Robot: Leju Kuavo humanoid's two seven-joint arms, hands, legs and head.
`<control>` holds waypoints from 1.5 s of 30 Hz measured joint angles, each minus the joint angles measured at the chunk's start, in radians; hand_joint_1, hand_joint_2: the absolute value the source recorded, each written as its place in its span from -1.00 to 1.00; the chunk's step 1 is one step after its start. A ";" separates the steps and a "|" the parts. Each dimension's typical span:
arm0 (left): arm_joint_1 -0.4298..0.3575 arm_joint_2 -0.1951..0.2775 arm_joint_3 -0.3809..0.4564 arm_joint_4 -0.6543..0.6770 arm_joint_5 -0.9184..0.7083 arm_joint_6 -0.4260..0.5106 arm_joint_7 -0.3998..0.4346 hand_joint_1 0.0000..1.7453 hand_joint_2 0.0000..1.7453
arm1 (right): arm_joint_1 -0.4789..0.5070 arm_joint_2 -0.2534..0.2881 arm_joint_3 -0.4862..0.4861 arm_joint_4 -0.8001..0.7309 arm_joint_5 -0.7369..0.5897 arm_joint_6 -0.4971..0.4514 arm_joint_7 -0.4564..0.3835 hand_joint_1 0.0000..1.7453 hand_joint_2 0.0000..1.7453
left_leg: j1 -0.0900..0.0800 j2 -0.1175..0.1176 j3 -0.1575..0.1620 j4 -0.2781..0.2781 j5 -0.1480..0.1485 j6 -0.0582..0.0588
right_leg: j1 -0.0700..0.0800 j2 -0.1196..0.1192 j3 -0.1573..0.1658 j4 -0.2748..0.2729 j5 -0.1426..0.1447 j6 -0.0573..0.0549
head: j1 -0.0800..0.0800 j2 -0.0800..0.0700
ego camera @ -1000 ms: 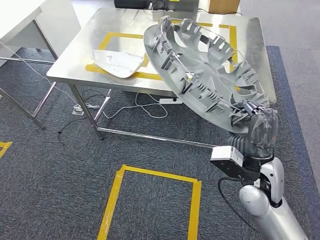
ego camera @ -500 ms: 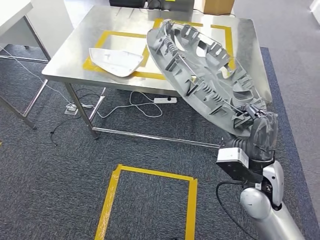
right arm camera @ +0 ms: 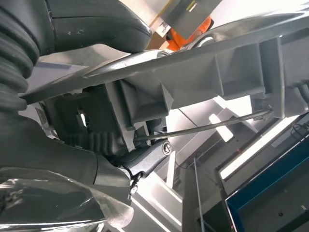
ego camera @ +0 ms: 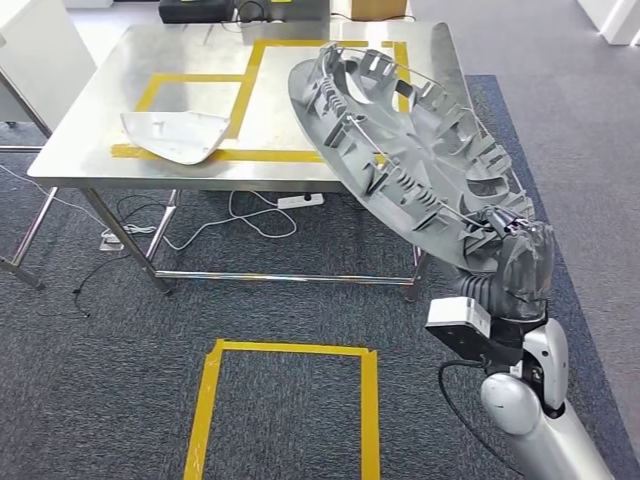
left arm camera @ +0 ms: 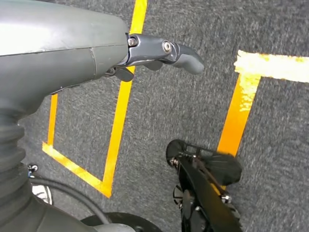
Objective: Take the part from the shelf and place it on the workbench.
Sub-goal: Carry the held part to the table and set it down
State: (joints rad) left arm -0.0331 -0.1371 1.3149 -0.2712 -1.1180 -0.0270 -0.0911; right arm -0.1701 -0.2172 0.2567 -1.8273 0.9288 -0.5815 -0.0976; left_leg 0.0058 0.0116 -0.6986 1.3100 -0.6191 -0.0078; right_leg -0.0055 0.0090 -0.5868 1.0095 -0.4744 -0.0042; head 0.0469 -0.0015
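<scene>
R hand (ego camera: 521, 262) grips the part (ego camera: 404, 150), a big grey round wheel-cover-type piece, by its near lower rim; fingers wrapped on the edge, wrist cam unit just below the hand. Part is held up in the air, tilted, ribbed inner side w/ clips and a thin wire ring facing the head cam; far upper edge overlaps the right end of the table (ego camera: 98, 140) in the head view, low edge hangs out past the table's front edge over the carpet (ego camera: 98, 380). Can't tell if any of it touches the table top. R wrist view: part's rim and ribs (right arm camera: 204, 72) lie right across the hand, dark fingers (right arm camera: 146, 159) tucked under the rim. L hand (left arm camera: 62, 53) hangs over the carpet, fingers (left arm camera: 164, 50) stretched out, nothing in them. Table is bare steel w/ yellow tape outlines (ego camera: 196, 80); a pale grey curved shell piece (ego camera: 175, 135) lies on the left outline near the front edge, well apart from the held part. White power strip (ego camera: 300, 200) and loose cables on the floor under the table. Yellow tape rectangle (ego camera: 287, 400) on the carpet nearer the robot. White desk corner (ego camera: 30, 50) at far left.
</scene>
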 joint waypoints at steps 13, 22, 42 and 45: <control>-0.001 0.005 0.000 0.000 -0.013 -0.016 -0.021 -1.00 1.00 | -0.003 0.001 0.002 0.004 0.032 -0.003 0.006 1.00 1.00 | -0.001 -0.010 0.125 -0.317 0.159 0.046 | 0.000 0.002 -0.090 0.182 -0.103 0.040 | 0.010 0.000; 0.000 0.005 0.000 0.000 -0.013 -0.022 -0.021 -1.00 1.00 | -0.003 0.001 0.003 0.010 0.038 -0.002 0.012 1.00 1.00 | -0.005 -0.008 0.120 -0.299 0.151 0.021 | -0.007 -0.014 0.009 0.001 -0.010 0.040 | 0.009 0.000; 0.004 0.006 0.001 0.000 -0.015 -0.023 -0.025 -1.00 1.00 | -0.004 0.007 0.015 0.016 0.059 -0.001 0.017 1.00 1.00 | 0.000 -0.013 0.126 -0.309 0.152 0.040 | -0.007 -0.002 -0.042 0.077 -0.053 0.041 | 0.009 0.000; 0.003 0.006 0.001 0.000 -0.015 -0.025 -0.025 -1.00 1.00 | -0.004 0.007 0.015 0.018 0.058 -0.001 0.016 1.00 1.00 | -0.001 -0.012 0.125 -0.308 0.151 0.043 | -0.009 -0.003 -0.127 0.257 -0.122 0.049 | 0.011 0.000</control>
State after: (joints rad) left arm -0.0297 -0.1313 1.3157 -0.2712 -1.1334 -0.0515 -0.1164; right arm -0.1741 -0.2098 0.2720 -1.8088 0.9865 -0.5829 -0.0818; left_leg 0.0051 -0.0008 -0.5733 1.0020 -0.4684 0.0354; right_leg -0.0148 0.0057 -0.7141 1.2661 -0.5963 0.0450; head 0.0576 -0.0015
